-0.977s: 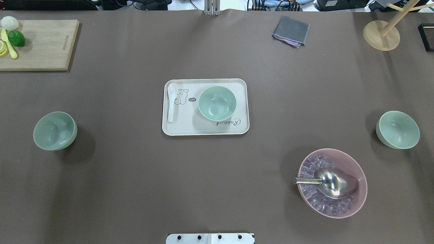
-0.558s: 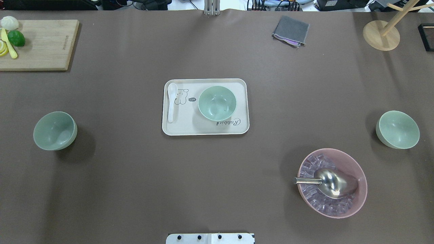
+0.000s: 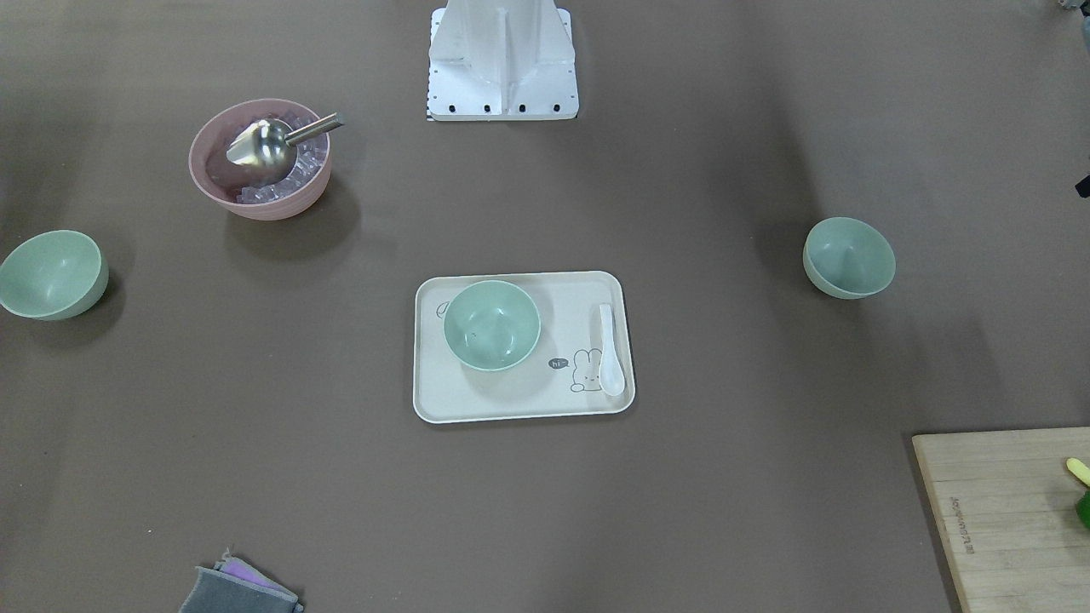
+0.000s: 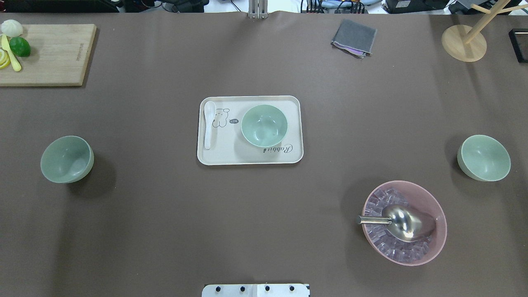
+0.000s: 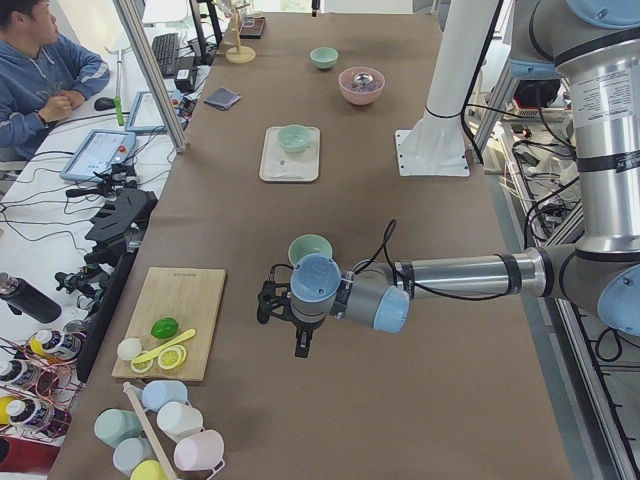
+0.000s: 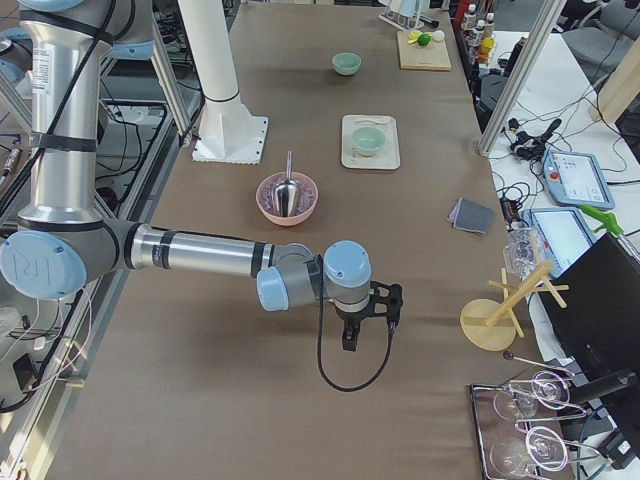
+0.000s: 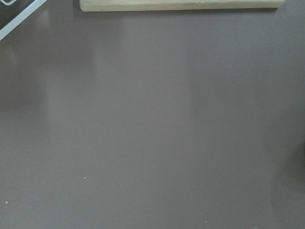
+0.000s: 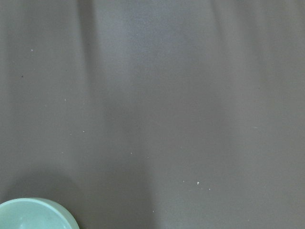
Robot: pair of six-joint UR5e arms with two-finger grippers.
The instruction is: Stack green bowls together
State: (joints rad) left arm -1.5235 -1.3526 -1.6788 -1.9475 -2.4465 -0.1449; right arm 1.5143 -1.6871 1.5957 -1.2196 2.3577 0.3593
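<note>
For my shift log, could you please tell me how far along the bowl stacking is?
Done: nothing; the tray bowl, left bowl and right bowl all sit apart. In hand: nothing visibly gripped; the left claw and right claw hover near the outer bowls. Left: both stacking moves.

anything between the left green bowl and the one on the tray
Only the spoon, lying flat on the tray between the left bowl and the tray bowl; a lifted bowl should pass over it.
</note>
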